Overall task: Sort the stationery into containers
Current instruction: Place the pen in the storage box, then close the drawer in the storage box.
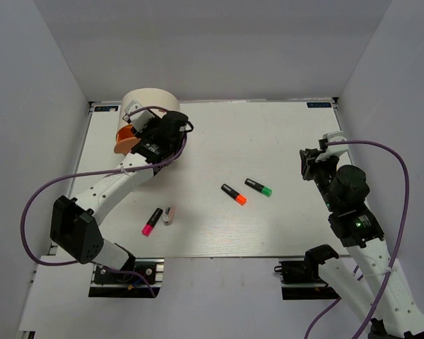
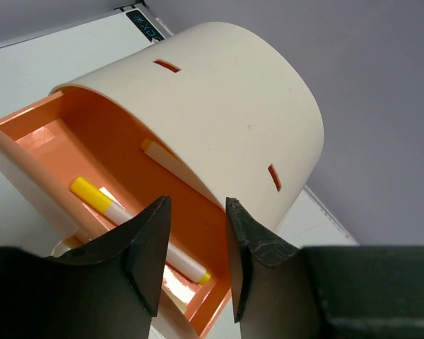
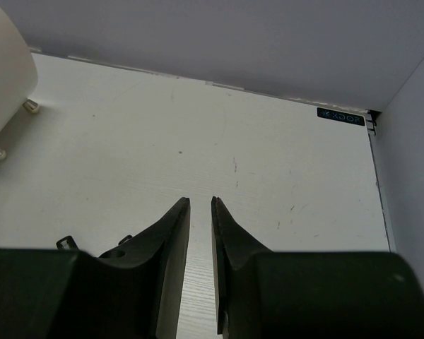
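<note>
The big cream cylindrical box stands at the far left. Its orange drawer is swung open. My left gripper is open and empty, just above the drawer. In the left wrist view the gripper hovers over the orange drawer, which holds a cream stick with yellow tips and another cream stick. On the table lie an orange-capped highlighter, a green-capped one, a pink-capped one and a stubby white-pink piece. My right gripper is empty, its jaws a narrow gap apart.
The white table is walled in on the left, back and right. The cream box shows at the left edge of the right wrist view, on small feet. A purple cable loops beside each arm.
</note>
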Controlling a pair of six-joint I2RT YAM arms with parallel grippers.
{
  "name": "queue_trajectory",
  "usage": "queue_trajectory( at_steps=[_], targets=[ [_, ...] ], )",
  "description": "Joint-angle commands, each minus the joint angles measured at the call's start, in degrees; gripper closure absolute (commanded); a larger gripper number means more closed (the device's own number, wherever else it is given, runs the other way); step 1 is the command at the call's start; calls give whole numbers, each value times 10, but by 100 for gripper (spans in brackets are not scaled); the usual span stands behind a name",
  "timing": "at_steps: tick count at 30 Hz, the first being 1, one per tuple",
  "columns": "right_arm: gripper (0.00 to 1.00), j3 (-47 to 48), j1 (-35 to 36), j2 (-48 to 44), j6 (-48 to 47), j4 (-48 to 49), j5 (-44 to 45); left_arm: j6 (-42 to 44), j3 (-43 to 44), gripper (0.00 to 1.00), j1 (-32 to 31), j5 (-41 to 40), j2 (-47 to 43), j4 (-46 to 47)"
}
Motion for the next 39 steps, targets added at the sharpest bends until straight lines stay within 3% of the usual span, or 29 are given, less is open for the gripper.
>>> queue_trajectory(
  at_steps=[1, 11, 20, 22, 24, 28, 30, 34, 37, 39],
  targets=[
    [75, -2, 4, -5, -3, 29, 6, -9, -2, 52, 3, 2, -12, -17],
    [75, -3, 4, -5, -3, 30, 10, 23, 31, 48, 3, 19, -33, -17],
    [75, -4, 7, 2, -4, 33, 10, 242, 28, 47, -2, 90, -92, 104],
    [75, -5, 8, 2, -6, 36, 11, 292, 14, 65, -2, 140, -119, 104],
    [75, -4, 9, 2, -6, 34, 11, 319, -10, 92, -2, 195, -140, 97],
    [75, -6, 8, 3, -5, 34, 6, 335, -45, 94, 4, 278, -181, 34],
    [75, -6, 9, 4, -4, 34, 8, 335, -60, 90, 4, 323, -199, -13],
    [75, -7, 10, 6, -4, 32, 7, 323, -67, 62, 4, 395, -199, -97],
    [75, -6, 9, 7, -5, 32, 5, 328, -90, 48, 4, 409, -213, -111],
    [74, -7, 11, 7, -4, 31, 5, 344, -124, 44, 11, 422, -243, -93]
  ],
)
